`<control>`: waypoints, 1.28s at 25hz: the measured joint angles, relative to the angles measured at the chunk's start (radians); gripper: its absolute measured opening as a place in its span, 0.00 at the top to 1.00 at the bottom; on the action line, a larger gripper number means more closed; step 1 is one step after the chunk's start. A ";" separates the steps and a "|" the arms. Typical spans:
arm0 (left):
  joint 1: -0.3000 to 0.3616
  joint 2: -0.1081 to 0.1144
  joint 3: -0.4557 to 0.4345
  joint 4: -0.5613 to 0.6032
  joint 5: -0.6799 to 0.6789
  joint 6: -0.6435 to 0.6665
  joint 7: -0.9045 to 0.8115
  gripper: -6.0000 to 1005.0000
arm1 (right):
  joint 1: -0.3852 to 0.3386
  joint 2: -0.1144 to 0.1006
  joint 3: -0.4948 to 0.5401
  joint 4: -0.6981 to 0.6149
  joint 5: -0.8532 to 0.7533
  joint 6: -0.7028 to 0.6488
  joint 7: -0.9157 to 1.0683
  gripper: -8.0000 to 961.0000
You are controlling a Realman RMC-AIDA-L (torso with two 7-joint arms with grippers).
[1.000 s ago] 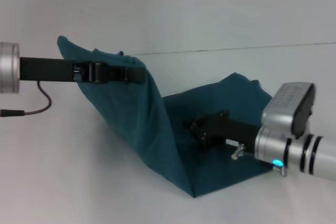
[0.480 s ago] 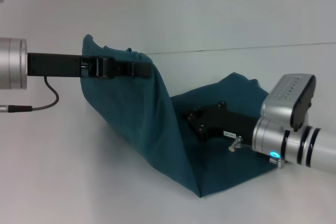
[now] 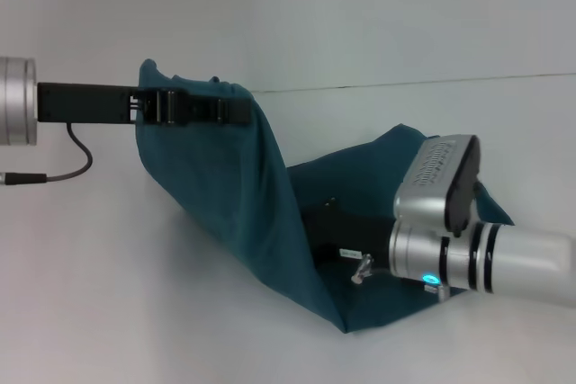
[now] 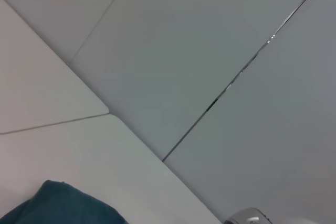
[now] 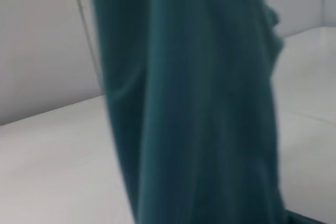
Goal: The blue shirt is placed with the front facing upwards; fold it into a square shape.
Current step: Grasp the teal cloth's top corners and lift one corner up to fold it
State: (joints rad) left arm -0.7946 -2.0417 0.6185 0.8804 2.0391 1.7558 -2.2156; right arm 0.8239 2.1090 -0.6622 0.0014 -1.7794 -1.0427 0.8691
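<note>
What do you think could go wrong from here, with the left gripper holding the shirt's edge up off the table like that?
1. The left gripper holds only the raised edge of the blue shirt; if that edge slips out, the lifted panel could drop crooked.
2. The right gripper lies low on the flat part, close under the hanging fabric, so the panel may drape over it and bunch.
3. The lowest fold corner sits near the table's front, so more pulling might skew it.
</note>
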 joint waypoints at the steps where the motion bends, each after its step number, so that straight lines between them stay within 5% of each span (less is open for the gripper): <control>1: -0.001 0.002 0.000 0.000 -0.002 0.000 0.000 0.96 | 0.010 0.000 -0.005 0.008 0.000 0.000 0.000 0.98; 14: 0.000 0.017 0.001 0.000 -0.004 -0.023 0.005 0.96 | 0.113 0.012 -0.016 0.084 0.000 0.038 -0.001 0.98; 32: 0.009 0.013 0.009 -0.003 0.003 -0.035 0.017 0.96 | 0.164 0.012 0.014 0.137 0.000 0.066 -0.001 0.98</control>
State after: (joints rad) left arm -0.7853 -2.0290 0.6278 0.8773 2.0418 1.7210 -2.1981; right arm 0.9876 2.1214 -0.6480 0.1388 -1.7794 -0.9769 0.8682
